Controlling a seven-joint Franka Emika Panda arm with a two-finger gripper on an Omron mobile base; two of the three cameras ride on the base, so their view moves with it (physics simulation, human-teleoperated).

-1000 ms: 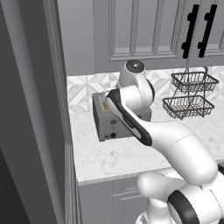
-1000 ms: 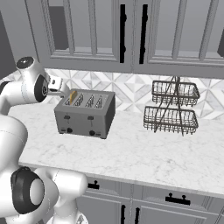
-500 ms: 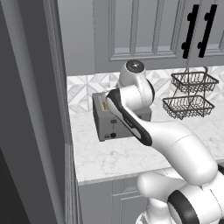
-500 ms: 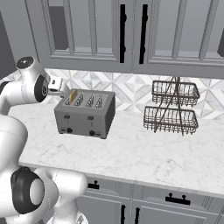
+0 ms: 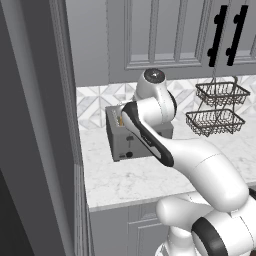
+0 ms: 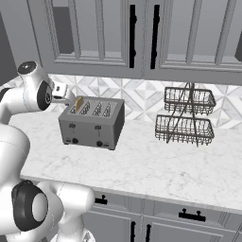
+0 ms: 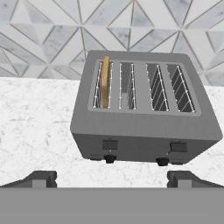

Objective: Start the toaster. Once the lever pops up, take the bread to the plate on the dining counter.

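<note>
In the right base view the hand (image 6: 60, 90) hangs at the left, just above and behind the left end of the toaster (image 6: 92, 123), its fingers (image 7: 39, 178) spread wide with nothing between them. The toaster stands on the marble counter (image 6: 142, 165) against the tiled backsplash (image 6: 142, 97), with the bread (image 7: 105, 82) upright in its leftmost slot, and both levers (image 7: 110, 145) sit on its front face above the knobs. A two-tier wire basket (image 6: 185, 116) stands well apart to the right.

arm: same pose beside the boxy grey metal four-slot toaster (image 6: 91, 122), no shift seen
bread: thin golden-tan slice (image 7: 105, 82) unmoved in the toaster's leftmost slot
levers: no change
camera: no shift
</note>
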